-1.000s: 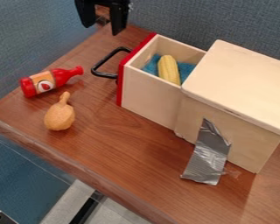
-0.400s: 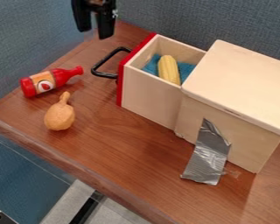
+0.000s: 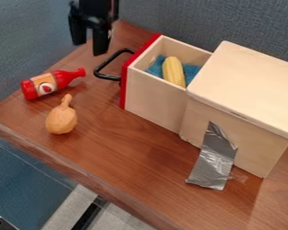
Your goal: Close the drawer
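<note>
My gripper [image 3: 89, 48] hangs at the upper left, open, its two fingers apart with nothing between them. It is above and left of the black handle [image 3: 102, 75] and does not appear to touch it. The wooden drawer [image 3: 154, 96] stands pulled out to the left from its box [image 3: 249, 90]. Its red front [image 3: 124, 83] carries the handle. Inside the drawer lie a yellow corn cob [image 3: 173, 72] and a blue cloth [image 3: 191, 72].
A red bottle [image 3: 52, 83] lies left of the handle, with an orange-brown drumstick-shaped toy [image 3: 61, 118] below it. Silver tape [image 3: 212, 161] runs from the box's side onto the wooden table [image 3: 134, 161]. A blue-grey wall [image 3: 170, 18] rises behind.
The gripper has come down and a little to the left, from the top edge toward the handle. The drawer and the toys have stayed where they were.
</note>
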Robot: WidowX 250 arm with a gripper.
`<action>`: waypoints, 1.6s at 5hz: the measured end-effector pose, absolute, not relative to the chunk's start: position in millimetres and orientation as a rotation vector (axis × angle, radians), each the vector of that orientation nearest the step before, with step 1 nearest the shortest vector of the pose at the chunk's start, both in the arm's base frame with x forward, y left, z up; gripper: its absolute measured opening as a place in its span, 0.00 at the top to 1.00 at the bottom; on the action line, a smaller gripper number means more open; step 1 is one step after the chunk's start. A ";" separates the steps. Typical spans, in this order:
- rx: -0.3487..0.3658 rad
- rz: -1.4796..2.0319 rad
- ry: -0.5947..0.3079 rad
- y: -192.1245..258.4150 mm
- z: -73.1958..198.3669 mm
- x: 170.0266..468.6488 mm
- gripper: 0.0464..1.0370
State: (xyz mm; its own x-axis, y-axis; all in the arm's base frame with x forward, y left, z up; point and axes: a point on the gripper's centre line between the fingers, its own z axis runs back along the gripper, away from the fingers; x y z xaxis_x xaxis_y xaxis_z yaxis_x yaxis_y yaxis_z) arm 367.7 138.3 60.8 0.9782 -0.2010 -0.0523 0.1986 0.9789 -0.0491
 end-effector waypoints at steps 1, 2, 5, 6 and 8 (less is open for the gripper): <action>-0.007 -0.193 0.049 139.0 59.1 370.8 0.04; 0.044 -0.153 0.046 143.4 50.3 369.6 0.04; 0.091 -0.113 0.014 150.8 52.8 375.8 0.04; 0.133 -0.115 0.002 157.3 53.5 378.0 0.04; 0.098 -0.126 -0.027 150.9 53.0 382.6 0.04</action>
State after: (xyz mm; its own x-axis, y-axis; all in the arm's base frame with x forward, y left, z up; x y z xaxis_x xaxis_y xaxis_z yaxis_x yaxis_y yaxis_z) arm 382.6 150.9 53.0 0.9916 -0.1273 0.0212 0.1246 0.9872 0.0996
